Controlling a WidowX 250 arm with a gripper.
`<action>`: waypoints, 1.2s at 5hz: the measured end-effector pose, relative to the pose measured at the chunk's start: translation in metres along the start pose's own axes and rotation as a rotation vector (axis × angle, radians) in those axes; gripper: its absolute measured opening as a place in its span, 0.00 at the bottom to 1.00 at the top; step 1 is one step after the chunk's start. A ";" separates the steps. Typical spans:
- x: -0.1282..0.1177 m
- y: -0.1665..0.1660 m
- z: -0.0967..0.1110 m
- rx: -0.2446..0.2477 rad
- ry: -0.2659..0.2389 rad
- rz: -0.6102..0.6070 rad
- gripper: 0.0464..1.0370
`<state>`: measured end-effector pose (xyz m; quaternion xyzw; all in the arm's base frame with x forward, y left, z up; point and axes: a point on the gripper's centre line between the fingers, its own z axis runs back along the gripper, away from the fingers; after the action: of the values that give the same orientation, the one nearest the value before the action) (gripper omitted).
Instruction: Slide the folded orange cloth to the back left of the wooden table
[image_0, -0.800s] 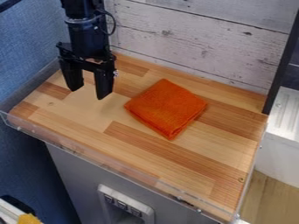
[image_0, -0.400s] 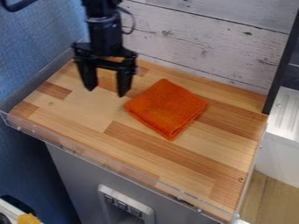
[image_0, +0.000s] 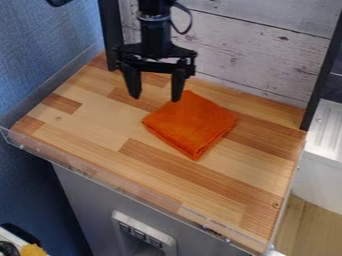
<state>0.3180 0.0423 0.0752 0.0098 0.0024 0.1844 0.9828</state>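
The black gripper (image_0: 156, 97) hangs over the back left part of the wooden counter, its two fingers apart with nothing between them. Its right finger overlaps the upper left edge of an orange cloth (image_0: 190, 124) in the view; whether they touch I cannot tell. Folded into a thick, roughly square pad, the cloth lies flat near the middle of the wooden counter (image_0: 100, 145), one corner towards the front.
A whitewashed plank wall (image_0: 254, 50) rises behind the counter, with a black post (image_0: 323, 75) at its right end. Along the front runs a clear raised edge (image_0: 133, 192). Blue wall stands at the left.
The gripper has moved right and slightly towards the back, from the counter's left side to beside the cloth's upper left edge. The cloth has stayed in place.
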 end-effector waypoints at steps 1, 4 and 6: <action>0.007 -0.019 0.001 0.002 -0.028 0.093 0.96; 0.013 -0.046 0.002 0.011 -0.025 0.278 0.61; 0.007 -0.053 -0.016 0.004 -0.004 0.321 0.10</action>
<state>0.3441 -0.0042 0.0578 0.0122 -0.0007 0.3391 0.9407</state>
